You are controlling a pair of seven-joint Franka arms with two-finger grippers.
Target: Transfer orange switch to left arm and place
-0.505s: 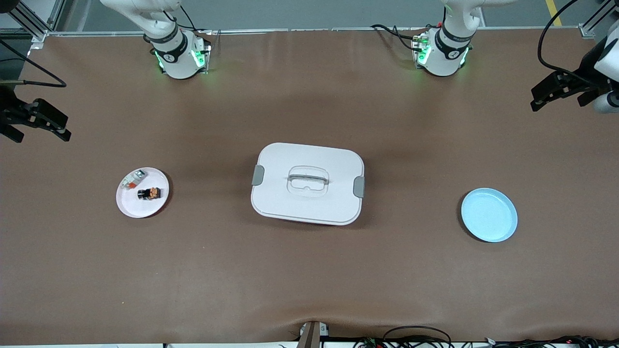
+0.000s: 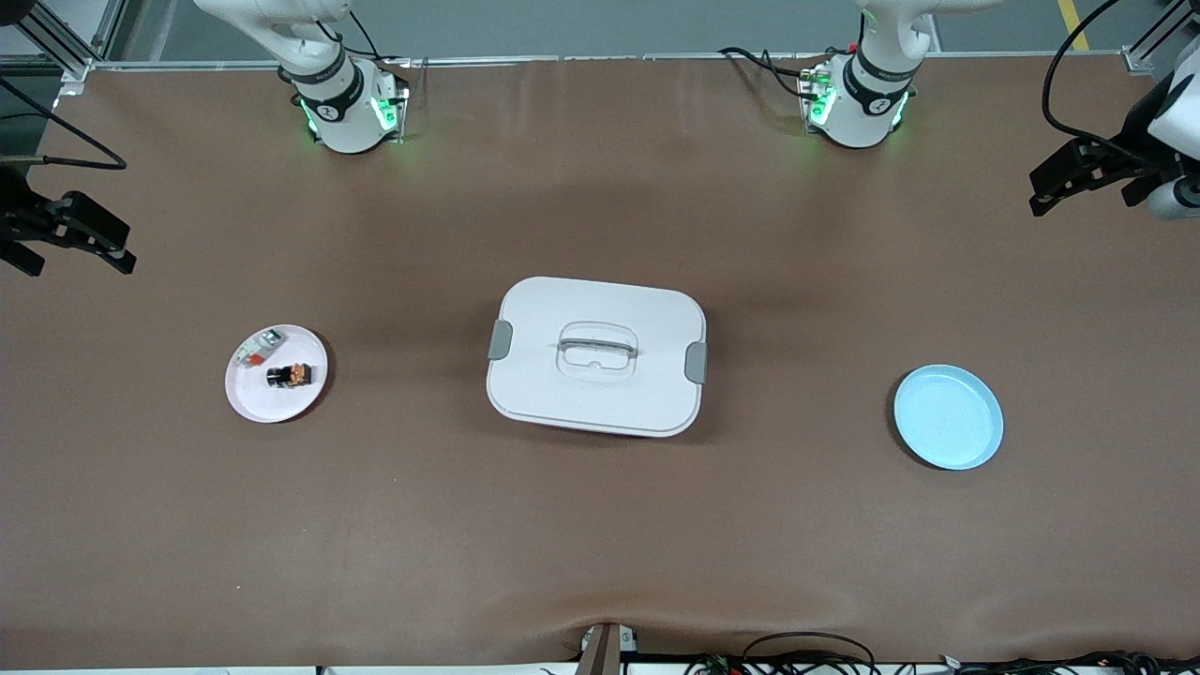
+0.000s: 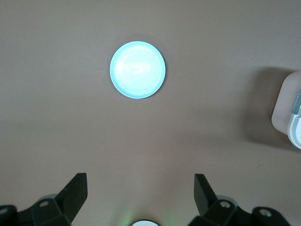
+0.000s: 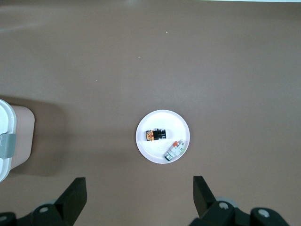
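Front view of the brown bench [image 2: 600, 525]. At centre stands the box [image 2: 596, 356], lid on, handle recess up, a grey clasp on each short side. At nine o'clock from the box, toward the right arm's end, a white plate [image 2: 246, 398] carries the orange switch [image 2: 289, 375]; a small white-grey piece with a red mark [image 2: 258, 348] lies just beside the switch at eleven o'clock. At three o'clock from the box, toward the left arm's end, lies a light blue plate [image 2: 948, 417]. The right claw [image 2: 89, 239] hangs raised at its end of the bench, fingers [image 4: 75, 195] spread, grasping nothing. The left claw [image 2: 1064, 183] hangs likewise, fingers [image 3: 75, 193] released and empty.
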